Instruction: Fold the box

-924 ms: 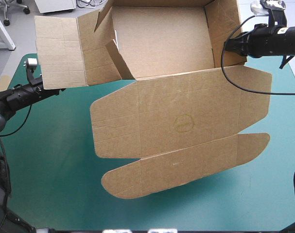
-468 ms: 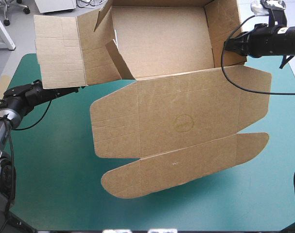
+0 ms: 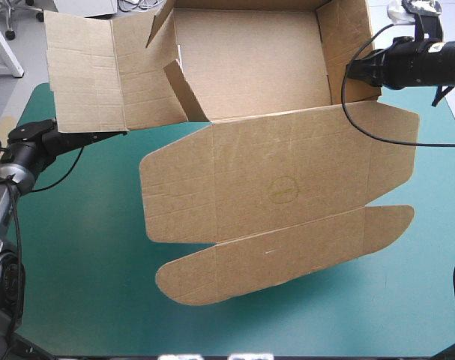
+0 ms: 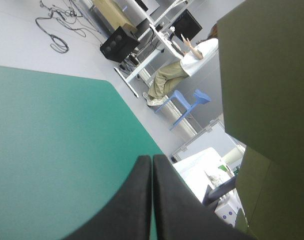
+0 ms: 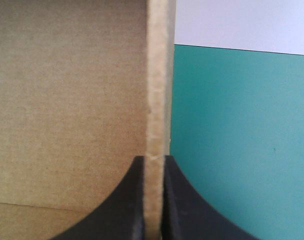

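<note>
Since earlier, the box's (image 3: 287, 180) upper-left flap has lifted, with the left end effector (image 3: 118, 133) beneath it, fingers together and empty. The right end effector (image 5: 154, 159) clamps the upper-right wall. The box spans the counter (image 3: 77, 262) from centre to top. Light, stiff board, probably best gripped at flap edges.

We are looking at the box (image 3: 287, 172), a sheet of brown board sitting half-raised on the surface (image 3: 85, 247). Its tray part is standing open at the far edge, with the back and right walls upright, the left wall splaying outward and one small flap leaning inward. The lid is lying flat toward the near edge, its rounded tuck flap lying nearest.
</note>
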